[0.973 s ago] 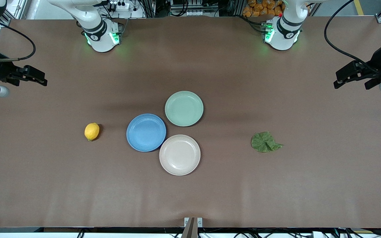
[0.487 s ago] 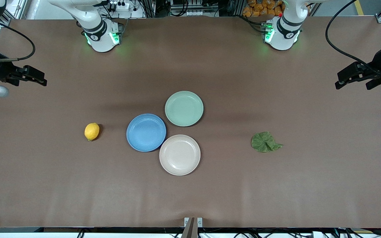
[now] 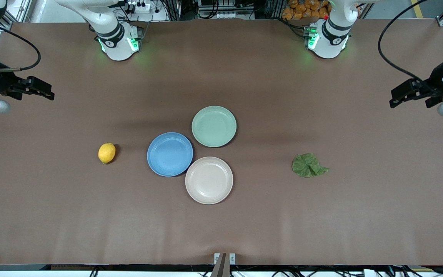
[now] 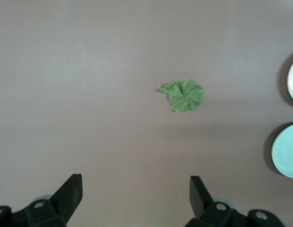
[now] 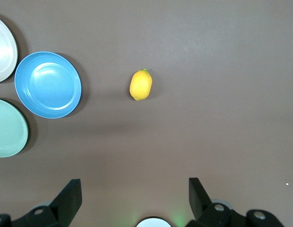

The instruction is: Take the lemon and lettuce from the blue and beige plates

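Right arm waiting, left arm moving: left tool (image 3: pixel 398 98) hangs over the counter (image 3: pixel 221 231) at the left arm's end, fingers spread wide, nothing held; right tool (image 3: pixel 46 92) hangs over the right arm's end, also spread and empty per its wrist view.

Scene vs task: small oval yellow lemon (image 3: pixel 107 153) sits on bare counter, beside the round medium-blue matte plate (image 3: pixel 170 154) toward the right arm's end, clearly apart from it. Dark green wrinkled lettuce leaf (image 3: pixel 308 165) lies flat on counter toward the left arm's end, well apart from the round pale beige plate (image 3: pixel 209 180). Blue, beige and the pale mint-green plate (image 3: pixel 214 126) are bunched mid-counter, rims touching or nearly so, all empty. So nothing's on a plate; judging the picks as already done and the right arm parked, or else as a plain pick off the counter.

If picks remain, how I'd do them:
- Lemon w/ right tool: come straight down, fingers across the short axis, not tip to tip. It'll roll, so centre it before closing.
- Lettuce w/ left tool: thin and floppy, lies flat. Aim at the raised crumpled edge seen in the left wrist view (image 4: pixel 182 94), fingers nearly on the counter, pinch a fold. Lift slow, the leaf may slip.
- Arms are well apart, so collision risk looks low.
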Robot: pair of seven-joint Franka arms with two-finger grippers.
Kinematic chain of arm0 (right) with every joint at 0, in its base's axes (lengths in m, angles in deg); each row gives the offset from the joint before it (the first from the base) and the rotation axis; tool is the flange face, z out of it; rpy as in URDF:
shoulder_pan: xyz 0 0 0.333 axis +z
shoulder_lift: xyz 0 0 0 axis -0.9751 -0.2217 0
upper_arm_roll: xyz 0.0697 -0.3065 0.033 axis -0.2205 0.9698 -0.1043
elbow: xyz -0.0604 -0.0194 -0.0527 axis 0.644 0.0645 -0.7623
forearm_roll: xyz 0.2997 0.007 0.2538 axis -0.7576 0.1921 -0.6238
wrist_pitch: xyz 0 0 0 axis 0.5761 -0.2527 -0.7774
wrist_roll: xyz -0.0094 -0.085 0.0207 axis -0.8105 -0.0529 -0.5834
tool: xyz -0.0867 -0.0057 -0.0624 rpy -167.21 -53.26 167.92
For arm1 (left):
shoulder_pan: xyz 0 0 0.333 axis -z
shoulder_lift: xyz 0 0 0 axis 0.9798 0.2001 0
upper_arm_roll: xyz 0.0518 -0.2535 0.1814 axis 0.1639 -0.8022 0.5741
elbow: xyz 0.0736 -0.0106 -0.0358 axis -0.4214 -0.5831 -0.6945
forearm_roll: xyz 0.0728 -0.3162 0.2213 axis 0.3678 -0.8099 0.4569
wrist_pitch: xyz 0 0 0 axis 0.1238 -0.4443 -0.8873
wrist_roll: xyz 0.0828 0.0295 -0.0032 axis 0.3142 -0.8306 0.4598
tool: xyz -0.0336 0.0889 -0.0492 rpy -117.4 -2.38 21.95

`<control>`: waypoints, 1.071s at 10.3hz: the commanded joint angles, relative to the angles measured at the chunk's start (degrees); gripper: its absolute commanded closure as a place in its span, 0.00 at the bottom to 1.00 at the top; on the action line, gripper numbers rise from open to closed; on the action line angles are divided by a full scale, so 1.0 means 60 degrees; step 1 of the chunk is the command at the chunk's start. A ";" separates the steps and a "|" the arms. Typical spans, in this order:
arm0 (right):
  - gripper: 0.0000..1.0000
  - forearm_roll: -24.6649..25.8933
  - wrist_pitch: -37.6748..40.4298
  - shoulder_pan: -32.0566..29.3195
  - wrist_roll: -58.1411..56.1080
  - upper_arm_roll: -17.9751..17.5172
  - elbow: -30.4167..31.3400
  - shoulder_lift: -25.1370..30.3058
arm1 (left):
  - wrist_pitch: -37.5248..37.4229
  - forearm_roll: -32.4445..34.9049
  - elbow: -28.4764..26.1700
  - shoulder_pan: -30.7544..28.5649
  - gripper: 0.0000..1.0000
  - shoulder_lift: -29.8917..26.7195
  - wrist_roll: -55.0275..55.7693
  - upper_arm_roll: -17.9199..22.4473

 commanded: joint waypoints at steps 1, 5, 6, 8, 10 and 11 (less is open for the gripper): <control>0.00 0.0001 0.0012 -0.0264 -0.0082 -0.0191 0.0071 0.0096 | 0.0471 0.0429 -0.0543 0.0015 0.00 -0.0268 -0.0299 -0.0121; 0.00 -0.0014 0.0012 -0.0294 -0.0082 -0.0191 0.0071 0.0096 | 0.0281 0.0650 -0.0485 0.0001 0.00 -0.0370 -0.0269 -0.0561; 0.00 -0.0014 0.0012 -0.0294 -0.0082 -0.0191 0.0085 0.0096 | 0.0223 0.0635 -0.0528 -0.0028 0.00 -0.0617 -0.0255 -0.0677; 0.00 -0.0014 0.0012 -0.0294 -0.0082 -0.0191 0.0071 0.0096 | 0.0091 0.0606 -0.0674 -0.0072 0.00 -0.0911 -0.0211 -0.0693; 0.00 -0.0014 0.0012 -0.0294 -0.0082 -0.0191 0.0071 0.0096 | 0.0076 0.0577 -0.0778 -0.0073 0.00 -0.1073 -0.0283 -0.0678; 0.00 -0.0014 0.0012 -0.0294 -0.0082 -0.0191 0.0085 0.0096 | 0.0076 0.0504 -0.0749 -0.0087 0.00 -0.1059 -0.0298 -0.0664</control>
